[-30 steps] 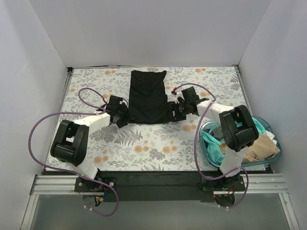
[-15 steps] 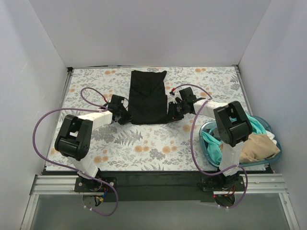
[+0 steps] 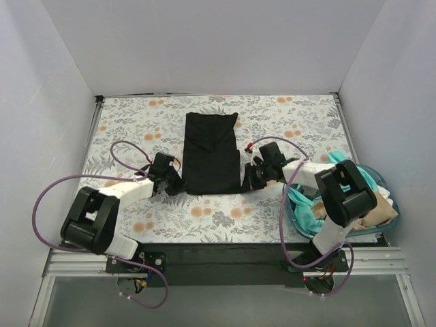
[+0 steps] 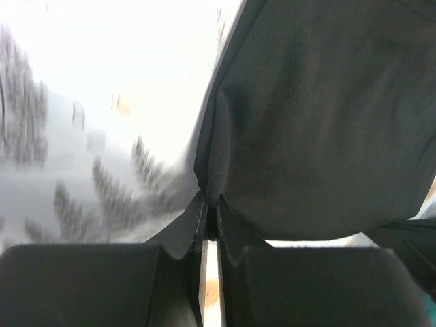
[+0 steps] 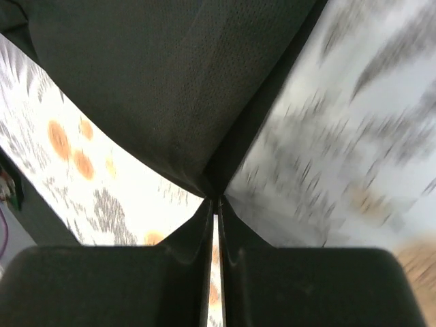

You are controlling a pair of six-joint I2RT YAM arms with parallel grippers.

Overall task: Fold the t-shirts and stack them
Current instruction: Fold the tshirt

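A black t-shirt (image 3: 212, 151) lies as a long folded strip in the middle of the flowered table (image 3: 204, 214). My left gripper (image 3: 178, 185) is shut on the shirt's near left corner; the left wrist view shows the black cloth (image 4: 320, 116) pinched between its tips (image 4: 210, 202). My right gripper (image 3: 248, 184) is shut on the near right corner, and in the right wrist view the black cloth (image 5: 170, 82) runs into its closed tips (image 5: 216, 199). Teal and tan t-shirts (image 3: 361, 204) lie bunched in the tub at the right.
A translucent blue plastic tub (image 3: 294, 211) stands at the table's near right edge, close to the right arm. Purple cables (image 3: 126, 146) loop over the table beside each arm. White walls enclose the table on three sides.
Both grippers have closed on the near corners of the black shirt and moved toward the near edge, pulling the shirt's hem with them. The arms' elbows have shifted.
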